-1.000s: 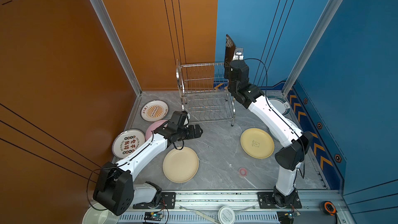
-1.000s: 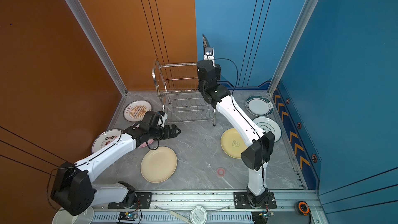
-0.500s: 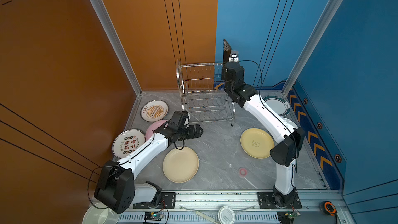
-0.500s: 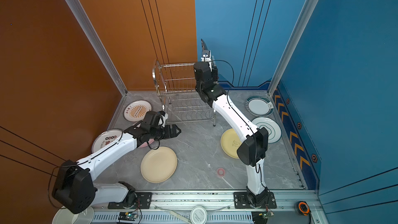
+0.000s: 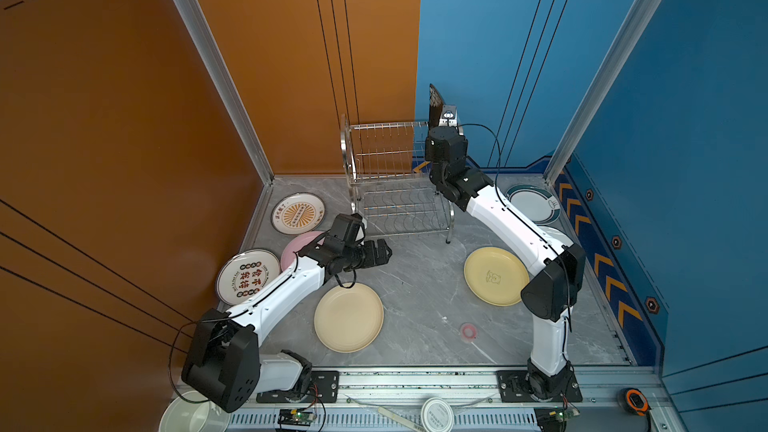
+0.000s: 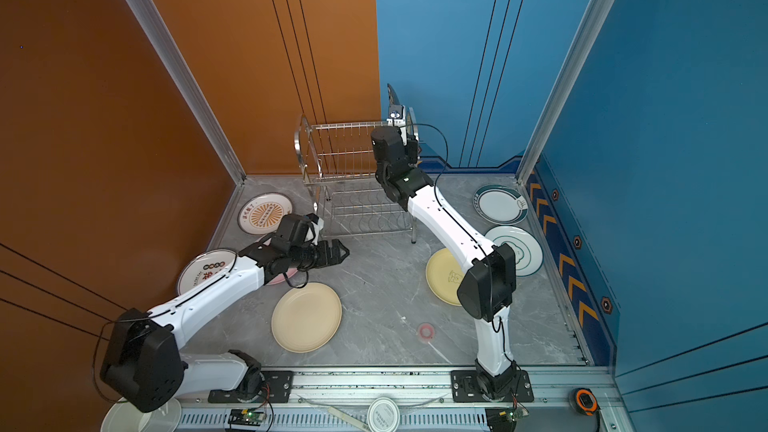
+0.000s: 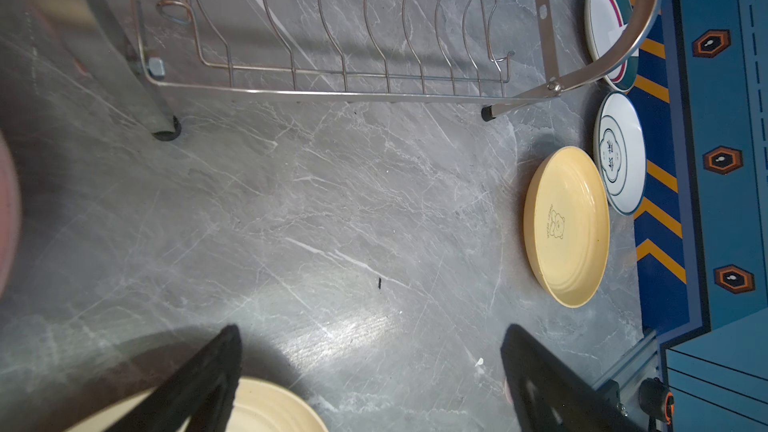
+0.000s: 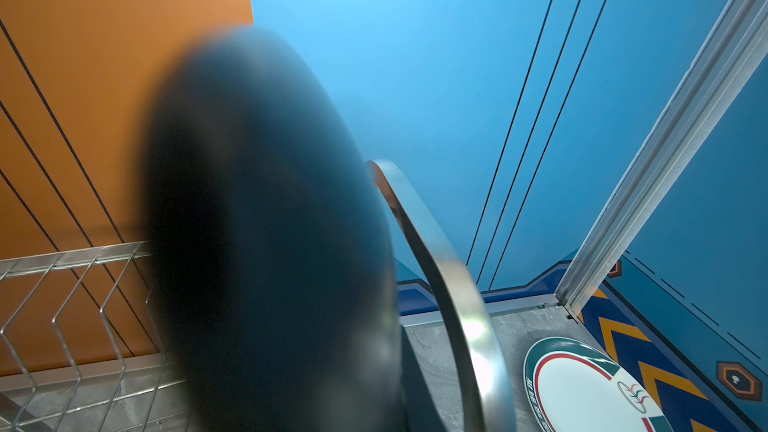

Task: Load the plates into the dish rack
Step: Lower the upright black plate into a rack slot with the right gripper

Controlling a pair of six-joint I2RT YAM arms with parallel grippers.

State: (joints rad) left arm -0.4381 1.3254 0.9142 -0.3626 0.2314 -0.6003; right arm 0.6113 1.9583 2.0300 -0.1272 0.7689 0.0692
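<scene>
My right gripper (image 5: 441, 119) is shut on the round black plate (image 5: 435, 102), held upright on edge over the right end of the dish rack (image 5: 390, 176). The right wrist view shows this plate (image 8: 270, 243) as a dark blur beside the rack's end loop (image 8: 449, 284). My left gripper (image 5: 384, 252) hovers open and empty above the floor in front of the rack. Flat on the floor lie a cream plate (image 5: 348, 317), a yellow one (image 5: 492, 276), a pink one (image 5: 297, 245), two printed ones (image 5: 298, 214) (image 5: 248, 276) and two teal-rimmed ones (image 6: 500, 204) (image 6: 519, 251).
Orange and blue walls close in the back and sides. On the front rail lie a round white lid (image 5: 436, 413) and an orange tape measure (image 5: 636, 401), with a white container (image 5: 187, 413) at the left corner. A small pink ring (image 5: 468, 330) lies on the floor.
The right arm has carried the black plate leftward, closer over the rack's right end. The left arm has hardly moved.
</scene>
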